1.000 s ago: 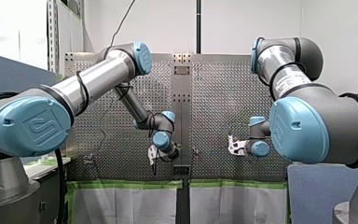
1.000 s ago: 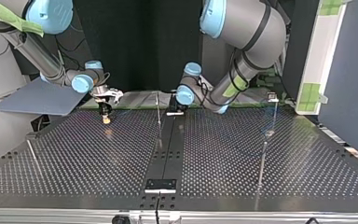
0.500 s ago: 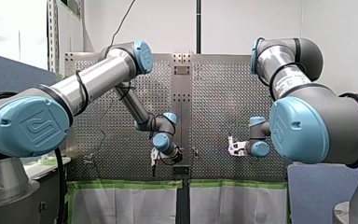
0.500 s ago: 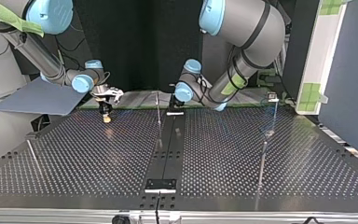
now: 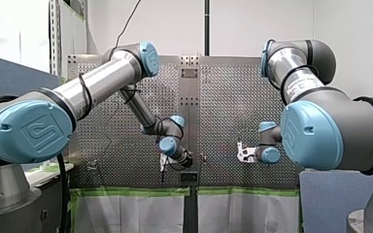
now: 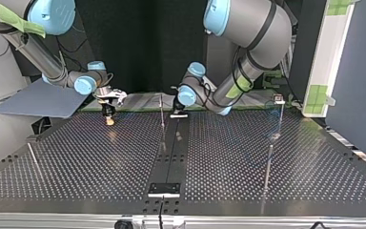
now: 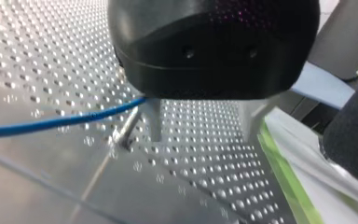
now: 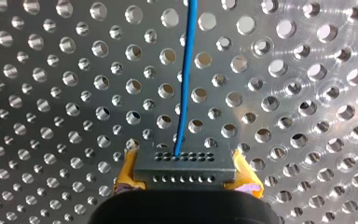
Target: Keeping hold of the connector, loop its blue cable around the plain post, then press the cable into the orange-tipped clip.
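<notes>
My right gripper (image 8: 185,179) clamps the connector (image 8: 185,163), blue cable (image 8: 187,70) running straight ahead; my left gripper's (image 7: 152,119) grip cannot be told.

Plain post (image 6: 162,112) and blue cable (image 7: 60,122) just beside my left hand (image 6: 178,113).

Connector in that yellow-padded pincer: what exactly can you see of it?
The connector is a small dark grey block, plastic by its look, with two rows of tiny holes. My right pincer clamps it between yellow pads. A thin blue cable leaves the row farther from the pincer and runs ahead above the perforated table.
</notes>
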You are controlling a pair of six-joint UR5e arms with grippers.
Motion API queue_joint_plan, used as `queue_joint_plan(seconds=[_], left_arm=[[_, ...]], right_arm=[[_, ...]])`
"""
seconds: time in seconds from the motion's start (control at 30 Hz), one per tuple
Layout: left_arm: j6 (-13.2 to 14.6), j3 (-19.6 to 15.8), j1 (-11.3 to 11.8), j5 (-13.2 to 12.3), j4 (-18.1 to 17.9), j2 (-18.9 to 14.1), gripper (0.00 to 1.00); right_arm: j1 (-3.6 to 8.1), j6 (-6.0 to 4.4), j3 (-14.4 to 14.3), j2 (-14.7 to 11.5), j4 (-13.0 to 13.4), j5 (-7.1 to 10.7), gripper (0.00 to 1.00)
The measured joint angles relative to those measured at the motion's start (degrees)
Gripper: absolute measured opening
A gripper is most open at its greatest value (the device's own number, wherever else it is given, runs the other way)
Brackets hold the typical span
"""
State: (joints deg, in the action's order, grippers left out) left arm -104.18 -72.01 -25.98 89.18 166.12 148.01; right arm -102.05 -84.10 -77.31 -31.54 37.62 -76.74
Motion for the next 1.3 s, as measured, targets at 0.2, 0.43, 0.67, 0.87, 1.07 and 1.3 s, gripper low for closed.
queue_joint_plan(seconds=[0.2, 0.43, 0.67, 0.87, 1.07, 1.3], left_arm=[[2.54, 0.02, -1.01, -0.41, 1.72, -0.81, 1.0], [3.56, -2.68, -1.85, -0.26, 0.29, -3.64, 1.0], [4.68, -6.84, -2.96, -1.31, -0.05, -5.72, 1.0], [5.42, -9.26, -4.13, -1.58, -0.03, -5.83, 1.0], [5.86, -9.76, -5.07, -1.57, -1.12, -6.24, 1.0], [5.63, -9.85, -5.56, -0.23, -2.41, -8.25, 1.0]], right_arm=[[-0.09, 0.04, 0.0, 0.02, 0.0, 0.0, 0.0], [-0.06, 0.06, -0.01, 0.15, -0.04, 0.0, 0.0], [-0.22, 0.01, 0.0, 0.18, -0.18, 0.0, 0.0], [-0.19, 0.05, 0.0, 0.2, -0.61, 0.0, 0.0], [-0.25, 0.06, 0.0, 0.26, -0.8, 0.0, 0.0], [-0.25, 0.12, -0.01, 0.33, -0.87, 0.0, 0.0]])
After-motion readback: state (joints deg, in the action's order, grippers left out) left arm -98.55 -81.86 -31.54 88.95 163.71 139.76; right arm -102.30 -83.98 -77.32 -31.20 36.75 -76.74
